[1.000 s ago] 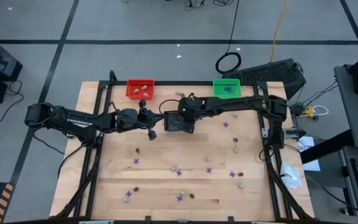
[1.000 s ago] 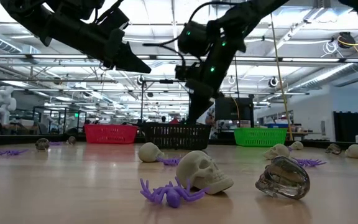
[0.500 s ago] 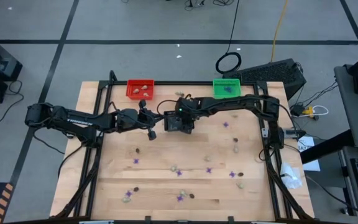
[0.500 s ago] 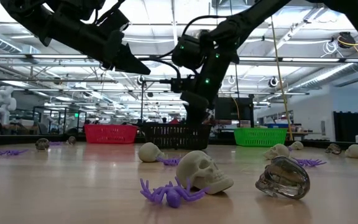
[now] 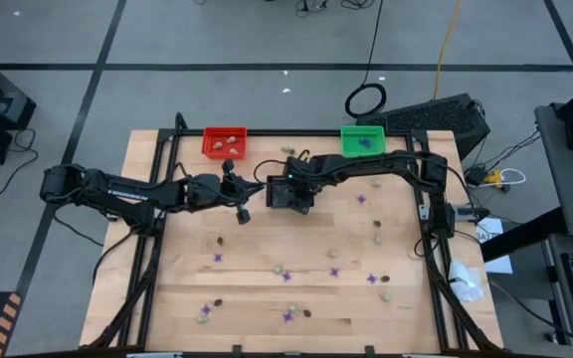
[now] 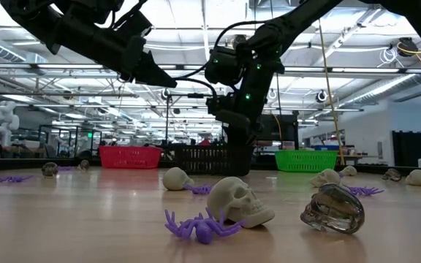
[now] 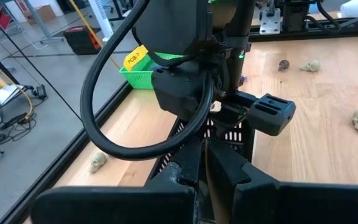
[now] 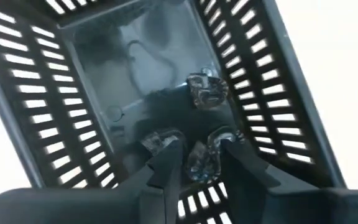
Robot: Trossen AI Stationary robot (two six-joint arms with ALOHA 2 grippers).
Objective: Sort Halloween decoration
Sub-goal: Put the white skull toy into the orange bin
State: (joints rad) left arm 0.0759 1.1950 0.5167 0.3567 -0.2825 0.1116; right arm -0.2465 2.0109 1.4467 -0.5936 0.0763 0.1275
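1. Over the slatted black plastic basket point(image 5: 288, 196) near the table's far middle, right gripper point(image 8: 194, 163) reaching down inside, fingers point(image 8: 166, 163) parted slightly around a clear smoky skull trinket point(image 8: 202, 160); whether gripped or just bracketed, cannot tell.
2. Beside it, left gripper point(image 5: 242, 211) hovering above the wooden table point(image 5: 267, 249); jaw state: cannot tell.
3. Tight quarters between the two arms at the basket; open board toward the near edge, dotted with scattered trinkets.
4. Readable: yellow tag marked "PCB" point(image 7: 135, 58) by the green basket point(image 7: 143, 74).
5. Elsewhere: beige skull point(image 6: 238, 201) touching a purple spider point(image 6: 198, 226) close to the low camera, a glassy dark skull point(image 6: 334, 209) just beside; another dark skull point(image 8: 207, 91) on the basket floor; red basket point(image 5: 225, 141) holding pale lumps.
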